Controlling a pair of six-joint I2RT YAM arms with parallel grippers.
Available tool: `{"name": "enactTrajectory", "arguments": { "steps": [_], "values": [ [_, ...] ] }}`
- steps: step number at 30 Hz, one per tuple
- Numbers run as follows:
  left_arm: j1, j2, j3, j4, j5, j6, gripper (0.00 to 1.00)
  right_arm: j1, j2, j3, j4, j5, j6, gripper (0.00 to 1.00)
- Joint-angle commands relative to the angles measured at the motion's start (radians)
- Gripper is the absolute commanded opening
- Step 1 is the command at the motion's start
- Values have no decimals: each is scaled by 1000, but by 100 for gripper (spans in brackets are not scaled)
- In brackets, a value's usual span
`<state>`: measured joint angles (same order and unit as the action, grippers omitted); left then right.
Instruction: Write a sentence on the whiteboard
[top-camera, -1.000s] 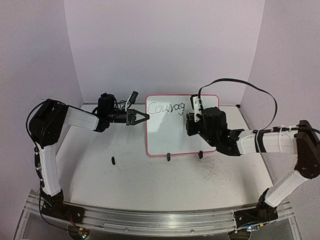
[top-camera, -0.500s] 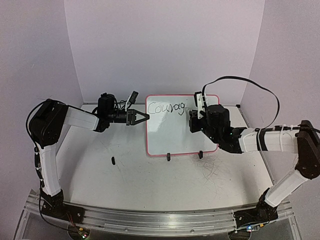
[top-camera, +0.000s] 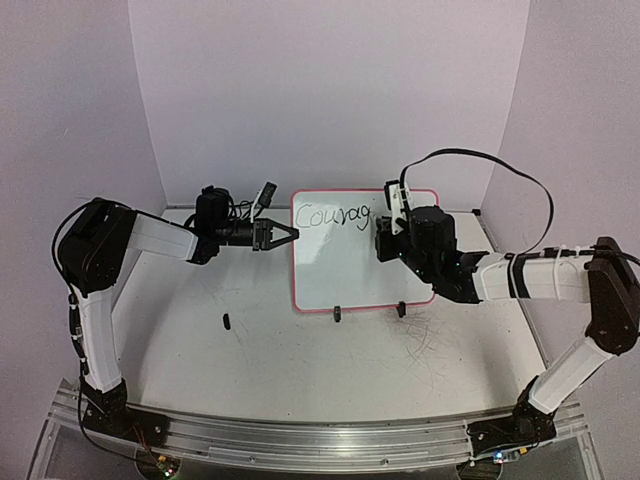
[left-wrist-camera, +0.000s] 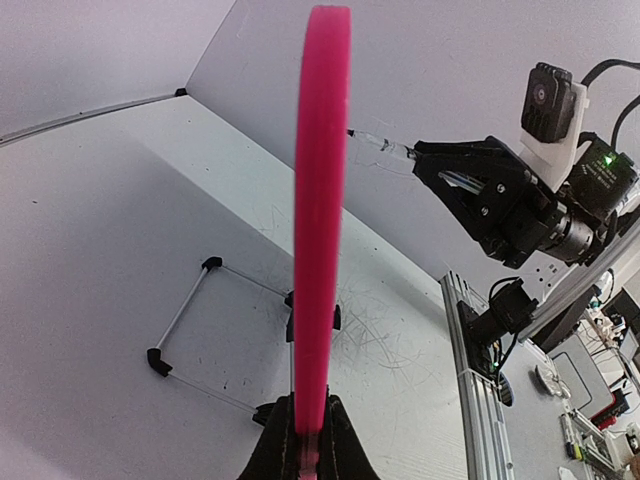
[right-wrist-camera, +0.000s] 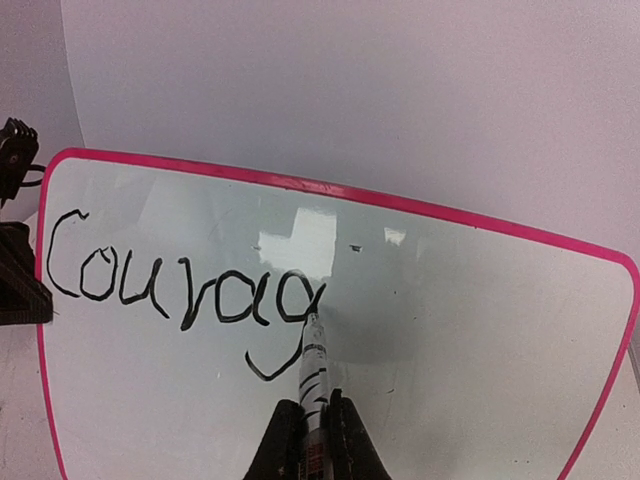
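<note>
Top external view, set against a second ago: right wrist lifted slightly and nudged rightward over the whiteboard (top-camera: 350, 270); left arm unmoved. Lettering unchanged at "Courag", tail of the g already drawn. Reads as one stroke finished and the pen repositioned for the next letter, probably an e. Sentence barely begun, first word not yet complete.

Clenched in the right gripper (right-wrist-camera: 312, 440): a marker (right-wrist-camera: 313, 365), tip at the upper right of the g, touching the surface or just off it, cannot tell which. Clamped on the board's left frame edge: the left gripper (left-wrist-camera: 300, 445), seemingly steadying it.

Stands toward the back of the table (top-camera: 300, 360), between the two grippers, propped on a wire stand (left-wrist-camera: 190, 330), with two black clip feet (top-camera: 338, 313) along the bottom edge. Glossy white face with a glare patch above the writing, thin pink frame with rounded corners, black cursive at upper left, remainder blank.
</note>
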<state>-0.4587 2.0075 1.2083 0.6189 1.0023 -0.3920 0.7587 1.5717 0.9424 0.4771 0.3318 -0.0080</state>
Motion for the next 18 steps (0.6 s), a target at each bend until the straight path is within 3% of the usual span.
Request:
{"name": "enactTrajectory", "arguments": {
  "steps": [1,18],
  "values": [
    [-21,-58,13,3,45,5,0,-5,9,31,37,36,-13,0],
    [-21,-56,13,3,47,5,0,-25,-9,-17,28,61,3,0]
  ]
}}
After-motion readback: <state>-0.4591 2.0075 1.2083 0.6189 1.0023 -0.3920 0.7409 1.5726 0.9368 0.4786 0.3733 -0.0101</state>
